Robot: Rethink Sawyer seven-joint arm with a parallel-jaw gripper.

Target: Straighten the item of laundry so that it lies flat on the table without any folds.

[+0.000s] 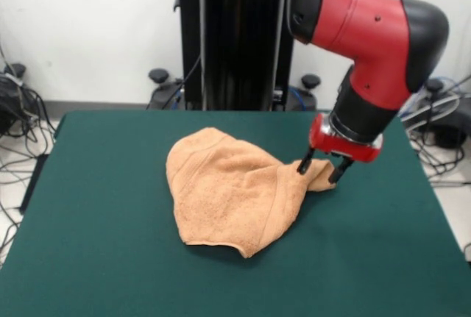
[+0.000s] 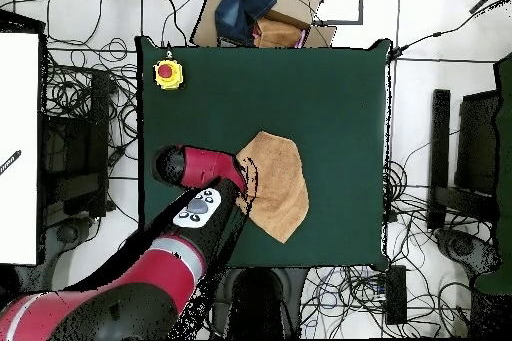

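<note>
The peach-orange towel (image 1: 232, 196) lies crumpled near the middle of the dark green table (image 1: 103, 243), with folds and a rounded, doubled-over outline. One corner is drawn out into a point towards the right in the front view. My gripper (image 1: 321, 168) is still above that corner, with its two black fingers (image 1: 303, 164) spread apart. In the overhead view the towel (image 2: 278, 185) lies just right of the gripper (image 2: 243, 179), and the red arm covers its left edge.
A yellow box with a red button (image 2: 168, 74) sits on the table (image 2: 330, 97) near its top left corner in the overhead view. A cardboard box with blue cloth (image 2: 250, 12) lies beyond the table's top edge. Cables cover the floor around the table.
</note>
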